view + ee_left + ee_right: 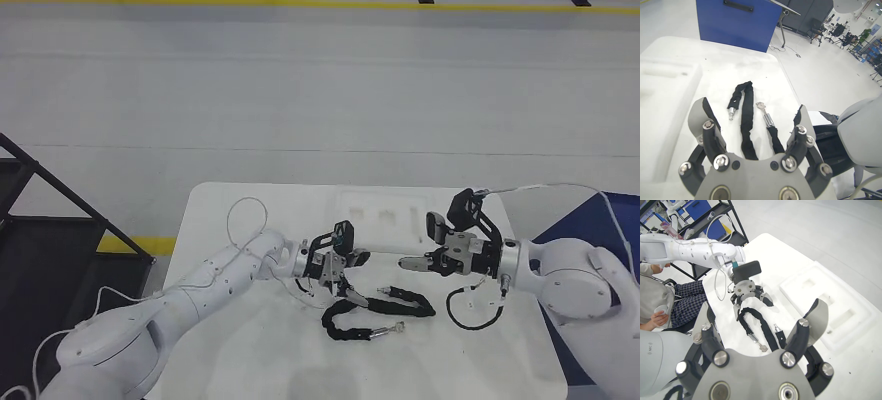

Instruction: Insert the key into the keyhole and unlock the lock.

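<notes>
Left gripper (753,104) open and empty above the chain lock (746,117); right gripper (412,264) likewise open. Key (761,106) appears seated in the barrel (769,120) on the table (772,62). Recommend steadying the barrel and pinching the key head squarely.

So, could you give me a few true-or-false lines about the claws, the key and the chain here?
1. The left claw and the right claw are both open and empty. True.
2. The key is gripped by the right claw. False: it sticks in the lock end of the chain, which lies on the table.
3. The chain's two ends are joined. False: the pin end lies apart from the lock end.
4. A foam tray sits on the table. True.
</notes>
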You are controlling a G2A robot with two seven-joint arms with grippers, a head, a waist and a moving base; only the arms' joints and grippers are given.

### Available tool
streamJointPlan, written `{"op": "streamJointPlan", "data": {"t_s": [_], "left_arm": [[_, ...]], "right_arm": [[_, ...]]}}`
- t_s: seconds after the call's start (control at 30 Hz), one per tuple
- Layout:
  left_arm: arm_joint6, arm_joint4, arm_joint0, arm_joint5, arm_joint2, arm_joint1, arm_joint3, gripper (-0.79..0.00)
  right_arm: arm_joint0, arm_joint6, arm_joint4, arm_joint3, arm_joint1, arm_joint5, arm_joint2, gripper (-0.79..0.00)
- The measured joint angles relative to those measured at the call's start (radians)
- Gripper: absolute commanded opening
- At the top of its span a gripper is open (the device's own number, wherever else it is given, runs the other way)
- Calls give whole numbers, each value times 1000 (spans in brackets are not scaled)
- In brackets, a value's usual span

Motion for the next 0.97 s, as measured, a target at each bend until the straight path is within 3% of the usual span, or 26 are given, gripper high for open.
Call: {"op": "streamJointPlan", "data": {"t_s": [0.27, 0.67, 0.97], "left_arm": [[-103, -226, -159, 0, 32, 79, -1, 0], [-272, -476, -347, 0, 27, 202, -52, 0], [-338, -550, -367, 0, 34, 220, -60, 0]], "right_arm": [[222, -27, -21, 242, -37, -234, -107, 0], [507, 10, 1, 480, -90, -384, -247, 0], [588, -17, 3, 573, -112, -407, -287, 0]]}}
